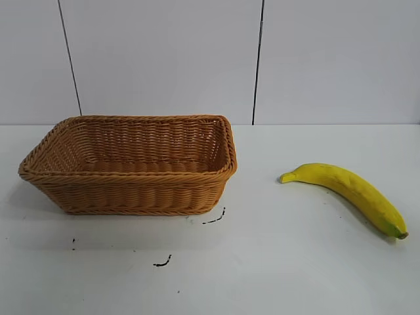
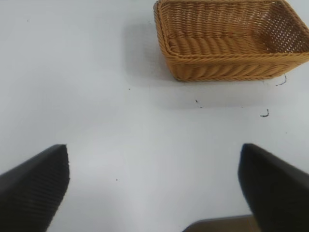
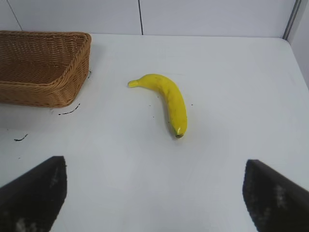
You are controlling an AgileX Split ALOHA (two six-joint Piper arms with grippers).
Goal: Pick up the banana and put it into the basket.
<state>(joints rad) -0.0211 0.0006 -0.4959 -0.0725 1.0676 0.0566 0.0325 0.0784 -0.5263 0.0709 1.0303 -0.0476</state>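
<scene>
Both pincers, left pincer [image 2: 154, 193] and right pincer [image 3: 154, 193], spread wide, empty, touching neither banana [image 1: 351, 191] nor basket [image 1: 131, 190].

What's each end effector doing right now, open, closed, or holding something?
Left end effector: open, holding nothing, over bare table short of the basket.
Right end effector: open, holding nothing, short of the banana.

No text, label, brand, number or sign can be read anywhere; the few small black marks on the table [image 1: 275, 262] form no letters.
</scene>
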